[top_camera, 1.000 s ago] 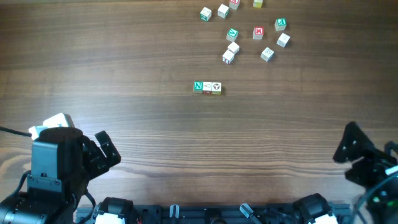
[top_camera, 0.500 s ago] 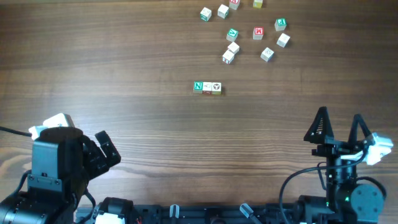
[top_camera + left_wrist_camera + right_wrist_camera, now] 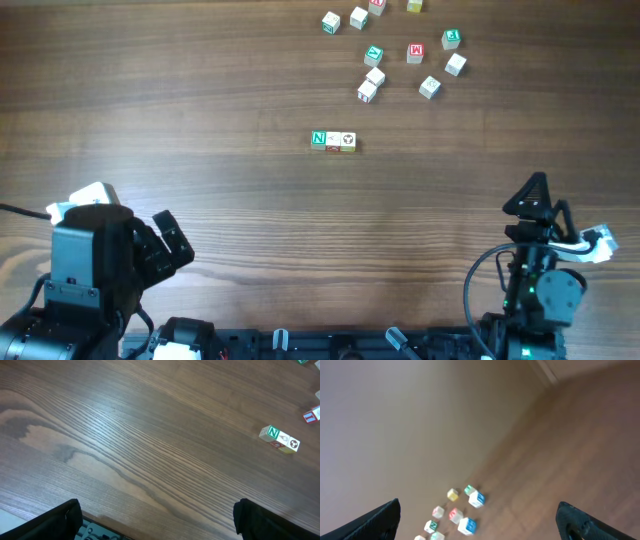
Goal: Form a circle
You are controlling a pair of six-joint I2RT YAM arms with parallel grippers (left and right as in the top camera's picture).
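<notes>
Now your right gripper [image 3: 536,190] has come down, open and empty, facing the cubes [image 3: 416,52] to start the circle; left gripper [image 3: 170,240] idles open.

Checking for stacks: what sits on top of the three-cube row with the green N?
Nothing: the row of three small wooden letter cubes shows uncovered top faces. Their undersides, against the wooden table, are hidden.

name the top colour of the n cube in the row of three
Green, with a pale letter. The N cube shows best in the left wrist view.
</notes>
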